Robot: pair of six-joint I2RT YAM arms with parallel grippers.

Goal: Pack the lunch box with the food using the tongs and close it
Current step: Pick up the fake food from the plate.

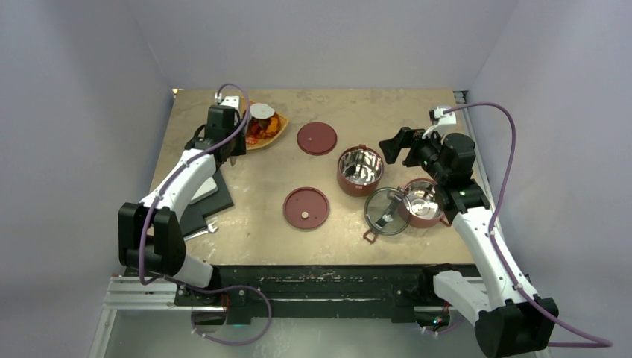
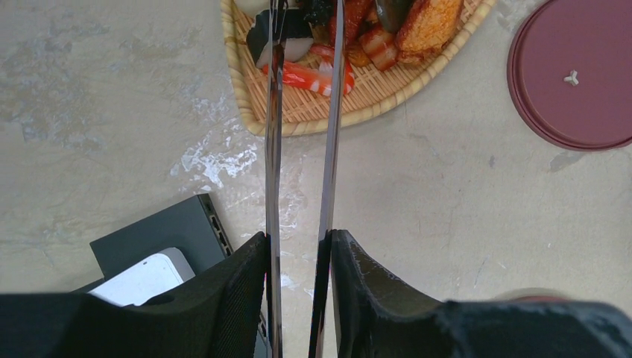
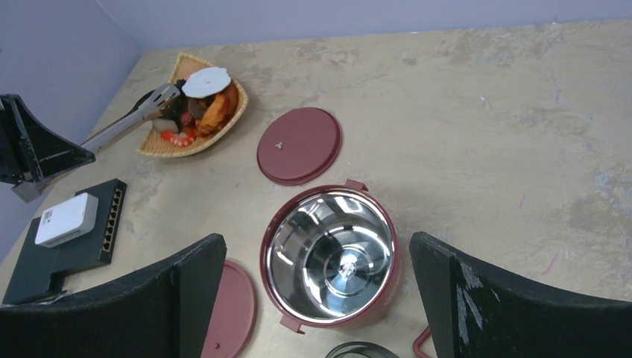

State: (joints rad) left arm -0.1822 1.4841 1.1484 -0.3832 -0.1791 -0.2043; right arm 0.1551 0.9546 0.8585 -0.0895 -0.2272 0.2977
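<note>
The left gripper (image 2: 298, 250) is clamping the tongs (image 2: 330, 149) by both thin arms, squeezing them partway together; their tips are reaching into the wicker tray (image 2: 373, 108) at the top of the left wrist view, among the food (image 2: 425, 26); whether a piece is being pinched I cannot tell. The pieces are probably light and slick and the tongs springy, so a gentle squeeze low on one piece is looking wisest. The right gripper (image 3: 313, 257) is hanging wide open above an empty bowl of the lunch box (image 3: 332, 261) at lower centre; the table (image 1: 253, 186) is showing tan, mottled and flat; plain lilac walls (image 1: 335, 37) are closing it in.
</note>
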